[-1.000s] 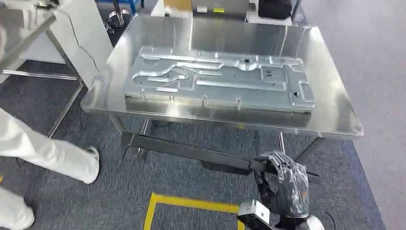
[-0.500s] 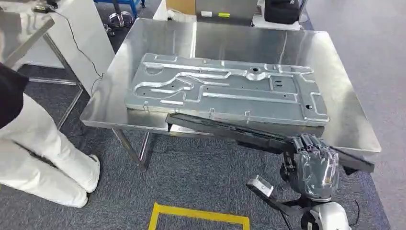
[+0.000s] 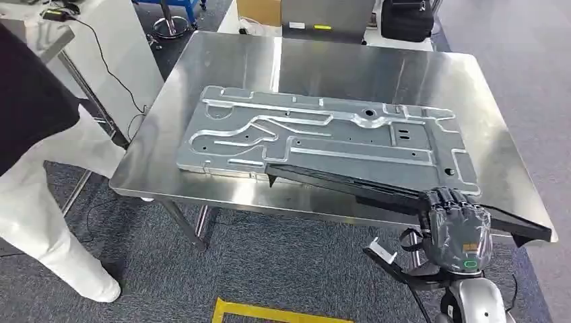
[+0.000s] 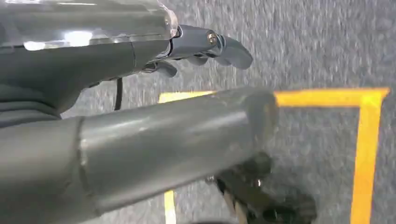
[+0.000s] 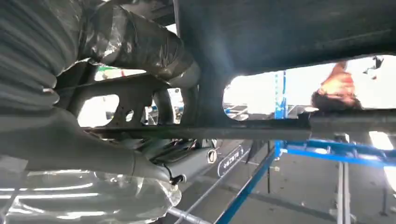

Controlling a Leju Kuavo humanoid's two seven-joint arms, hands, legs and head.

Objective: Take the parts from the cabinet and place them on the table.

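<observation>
Since a second ago, the black part (image 3: 377,192) had come up from below the table (image 3: 222,74) and now reached over its near edge. The whole view had shifted too, so the camera had moved, and the person (image 3: 40,155) on the left looked closer.

The right hand (image 3: 458,229) was at the near right and gripped the black part near its right end. The hand was wrapped in clear plastic. In the right wrist view, the fingers (image 5: 140,42) curled around the dark edge of the part (image 5: 289,32).

The black part was long and thin. Its left tip lay over the near edge of the metal plate (image 3: 323,134), and its right end reached just to the near right corner of the table.

The metal plate lay flat in the middle of the shiny table. It was wide, with raised lines and small holes.

In the left wrist view, the left hand (image 4: 205,46) hung over grey carpet (image 4: 317,42) with yellow tape (image 4: 369,140) on it. It held nothing, and its fingers looked bent, but I could not tell whether they were apart or closed.

The person stood on the left, in white trousers and a dark top.
</observation>
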